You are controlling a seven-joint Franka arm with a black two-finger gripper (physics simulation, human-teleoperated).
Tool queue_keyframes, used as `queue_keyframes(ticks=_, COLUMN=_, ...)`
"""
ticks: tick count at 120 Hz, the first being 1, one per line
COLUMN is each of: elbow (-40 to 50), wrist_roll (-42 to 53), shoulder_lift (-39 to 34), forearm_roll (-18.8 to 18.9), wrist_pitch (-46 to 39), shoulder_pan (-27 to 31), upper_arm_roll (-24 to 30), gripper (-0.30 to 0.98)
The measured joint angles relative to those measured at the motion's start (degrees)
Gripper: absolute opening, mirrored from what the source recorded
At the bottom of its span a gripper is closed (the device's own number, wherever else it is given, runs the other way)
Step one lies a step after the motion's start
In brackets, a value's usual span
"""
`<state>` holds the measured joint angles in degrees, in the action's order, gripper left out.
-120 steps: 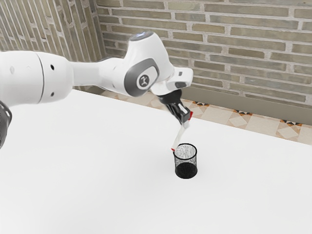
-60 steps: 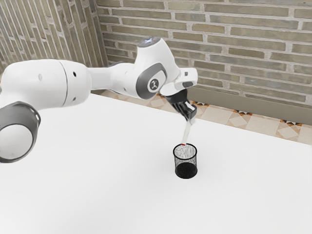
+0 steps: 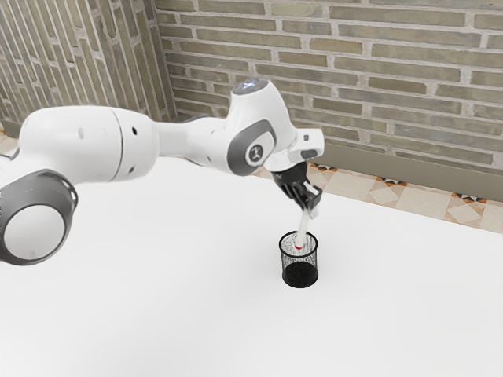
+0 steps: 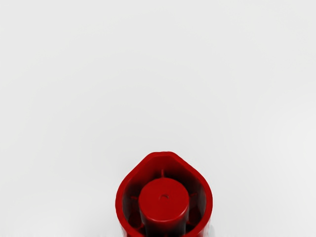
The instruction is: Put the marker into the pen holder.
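White, slender marker with red ends [image 3: 302, 229], pinched in the black two-finger gripper [image 3: 312, 206], directly over or just within the black, cylindrical wire-mesh pen holder [image 3: 300, 273]. By judgement, grasp and alignment complete, insertion at its beginning; further lowering, release and withdrawal left to do. Red lower tip [image 3: 299, 247] inside the outline of the circular rim [image 3: 299, 256], exact depth unclear; hollow red upper end [image 4: 164, 197] toward the hand. Long axis steep, tip downward, with slight lean at the top toward the exterior view's right
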<state>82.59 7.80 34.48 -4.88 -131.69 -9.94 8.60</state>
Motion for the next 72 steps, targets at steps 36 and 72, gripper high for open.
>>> queue_keyframes(ticks=36, elbow=2.66, wrist_roll=-0.67, shoulder_lift=0.14, forearm_roll=-0.66, wrist_pitch=-0.91, shoulder_pan=-0.32, upper_arm_roll=0.00, gripper=0.03)
queue_keyframes(ticks=72, elbow=5.39, wrist_roll=1.98, shoulder_lift=-16.97, forearm_roll=1.83, wrist_pitch=7.27, shoulder_pan=-0.41, upper_arm_roll=0.05, gripper=0.52)
